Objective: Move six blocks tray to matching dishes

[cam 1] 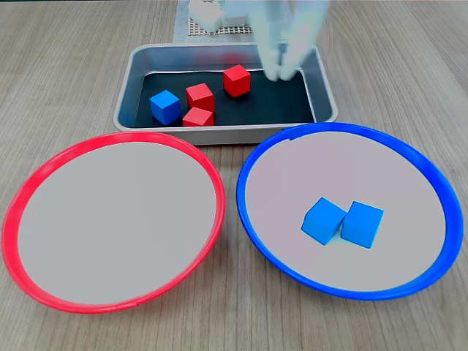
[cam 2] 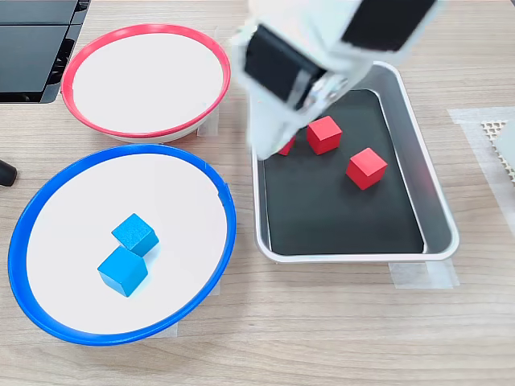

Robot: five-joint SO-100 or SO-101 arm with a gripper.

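Observation:
The silver tray [cam 1: 325, 91] [cam 2: 434, 209] holds three red blocks [cam 1: 236, 80] [cam 1: 199, 96] [cam 1: 198, 117] and one blue block [cam 1: 165, 107]. In a fixed view from the other side, two red blocks [cam 2: 323, 134] [cam 2: 367, 168] show fully and a third [cam 2: 286, 147] peeks out from behind the arm. Two blue blocks [cam 1: 324, 220] [cam 1: 363, 224] [cam 2: 134, 234] [cam 2: 122, 271] lie touching in the blue-rimmed dish [cam 1: 263, 157] [cam 2: 217, 201]. The red-rimmed dish [cam 1: 44, 168] [cam 2: 80, 56] holds nothing. My gripper [cam 1: 281, 72] [cam 2: 265, 141] hangs blurred above the tray with nothing visible in it.
A white perforated mat [cam 1: 219, 29] [cam 2: 495, 133] lies behind the tray. A dark device [cam 2: 36, 48] sits at the table edge beside the red-rimmed dish. Tape tabs hold the tray and dishes to the wooden table [cam 1: 73, 66].

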